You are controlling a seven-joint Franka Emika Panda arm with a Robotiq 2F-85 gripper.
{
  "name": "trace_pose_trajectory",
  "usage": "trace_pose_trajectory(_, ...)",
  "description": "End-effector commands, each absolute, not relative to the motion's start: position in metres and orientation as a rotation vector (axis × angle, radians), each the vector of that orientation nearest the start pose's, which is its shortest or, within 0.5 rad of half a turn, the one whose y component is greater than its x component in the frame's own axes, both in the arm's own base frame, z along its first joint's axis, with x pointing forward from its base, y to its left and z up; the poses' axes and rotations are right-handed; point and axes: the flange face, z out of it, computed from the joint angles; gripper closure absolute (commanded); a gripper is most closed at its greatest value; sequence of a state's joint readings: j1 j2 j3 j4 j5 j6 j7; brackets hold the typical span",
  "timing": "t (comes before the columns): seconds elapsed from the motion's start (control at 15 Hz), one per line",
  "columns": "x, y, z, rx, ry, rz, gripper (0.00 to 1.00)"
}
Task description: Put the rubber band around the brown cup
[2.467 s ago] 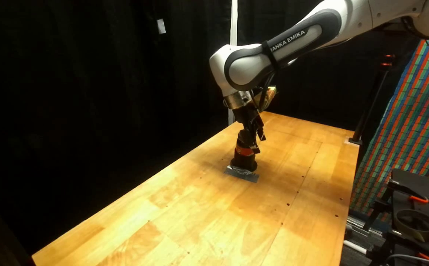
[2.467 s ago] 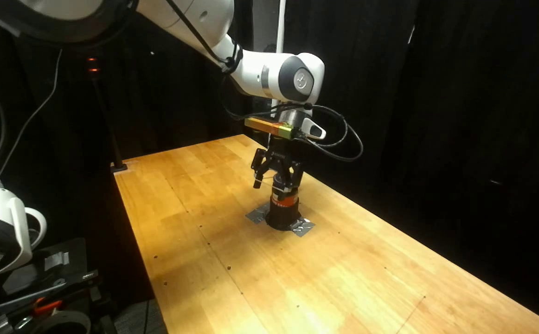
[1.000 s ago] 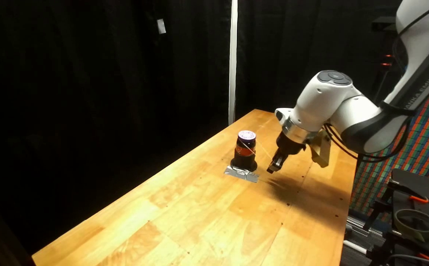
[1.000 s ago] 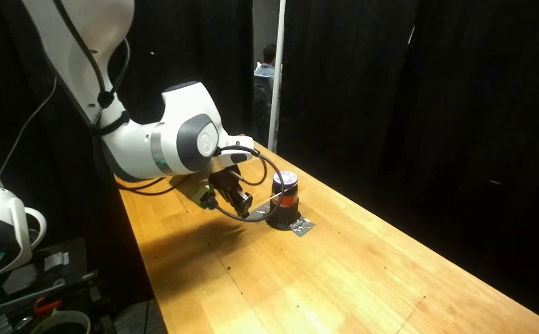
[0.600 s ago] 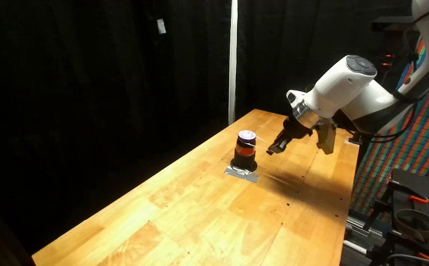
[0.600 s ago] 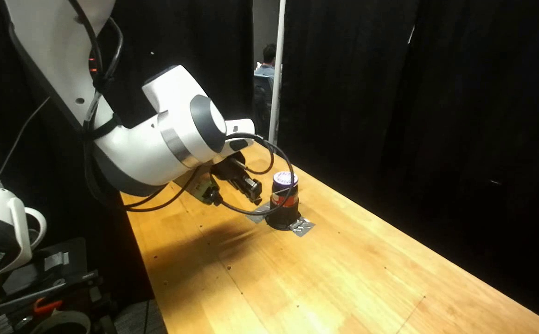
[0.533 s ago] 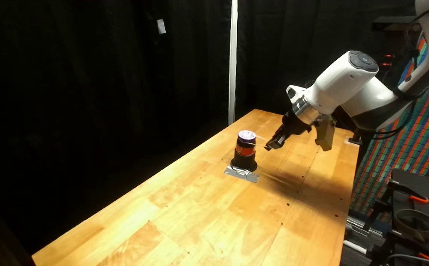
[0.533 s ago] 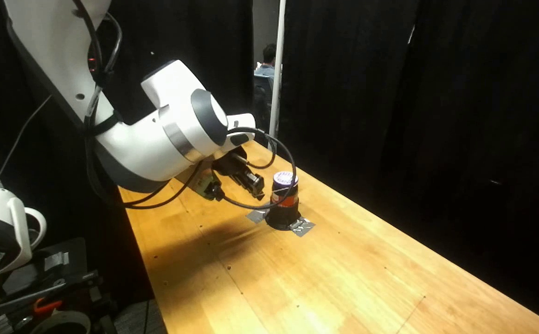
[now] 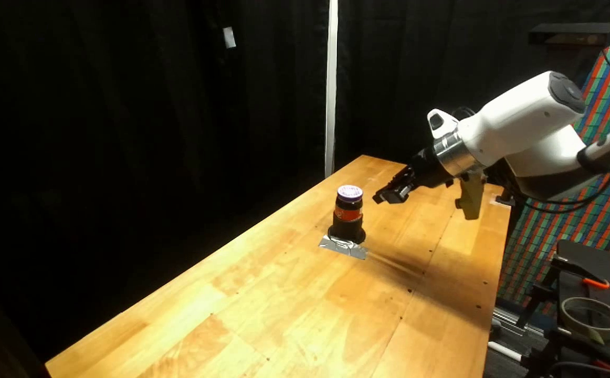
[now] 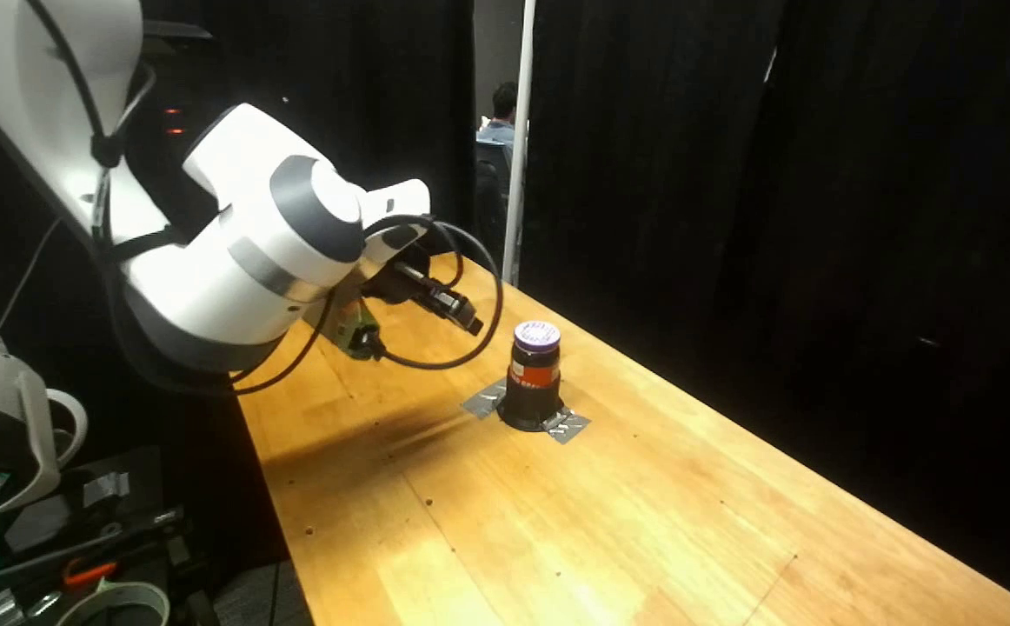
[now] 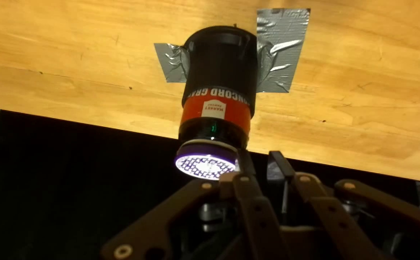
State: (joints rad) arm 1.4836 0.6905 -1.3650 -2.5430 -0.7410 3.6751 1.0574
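Observation:
The brown cup [image 9: 349,214], a dark jar with an orange-red label and a purple-white lid, stands upright in a black holder [image 10: 529,410]. In the wrist view the cup [image 11: 215,108] appears inverted, lid downward. A thin pale ring hugs its neck under the lid; this looks like the rubber band [image 11: 213,141], too fine to make out in either exterior view. My gripper [image 9: 385,198] hangs tilted beside the lid, apart from the cup. A narrow gap separates the fingertips of the gripper [image 11: 262,164], with nothing seen between them; the left one overlaps the lid's edge in view.
Grey tape strips [image 11: 283,50] fix the holder to the wooden table [image 9: 284,294]. A black cable [image 10: 435,363] loops out from the wrist near the gripper. Beyond the table's side stands a dark cart [image 9: 599,262] with a tape roll [image 9: 592,317].
My gripper has pulled back and slightly up, away from the cup. The band strand that stretched between gripper and neck half a second ago no longer shows. The cup has stayed put.

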Motion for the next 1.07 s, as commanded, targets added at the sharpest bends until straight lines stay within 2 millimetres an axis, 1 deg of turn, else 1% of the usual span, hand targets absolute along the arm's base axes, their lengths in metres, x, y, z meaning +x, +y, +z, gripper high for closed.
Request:
trace_pose_trajectory(0.0, 0.4, 0.135, 0.228, -2.941, -0.347, -1.352, 0.81)
trace_pose_trajectory(0.07, 0.383, 0.135, 0.215, -2.946, -0.335, -1.343, 0.8)
trace_pose_trajectory(0.13, 0.372, 0.136, 0.205, -2.965, -0.333, -1.29, 0.82)
trace_pose_trajectory(0.2, 0.382, 0.143, 0.194, -3.001, -0.347, -1.209, 0.81)
trace_pose_trajectory(0.27, 0.376, 0.136, 0.2, -3.078, -0.369, -1.084, 0.82)
trace_pose_trajectory(0.33, 0.376, 0.128, 0.204, -3.15, -0.425, -0.983, 0.8)
trace_pose_trajectory(0.4, 0.375, 0.121, 0.201, -3.211, -0.459, -0.923, 0.56)
trace_pose_trajectory(0.53, 0.374, 0.1, 0.2, -3.338, -0.492, -0.798, 0.53)
trace_pose_trajectory(0.67, 0.369, 0.081, 0.196, -3.438, -0.531, -0.671, 0.39)
trace_pose_trajectory(0.73, 0.364, 0.072, 0.191, -3.46, -0.562, -0.594, 0.32)
trace_pose_trajectory(0.8, 0.366, 0.066, 0.19, -3.476, -0.568, -0.539, 0.23)
trace_pose_trajectory(0.93, 0.37, 0.062, 0.192, -3.507, -0.544, -0.435, 0.1)
trace_pose_trajectory(1.0, 0.372, 0.063, 0.197, -3.504, -0.54, -0.389, 0.01)
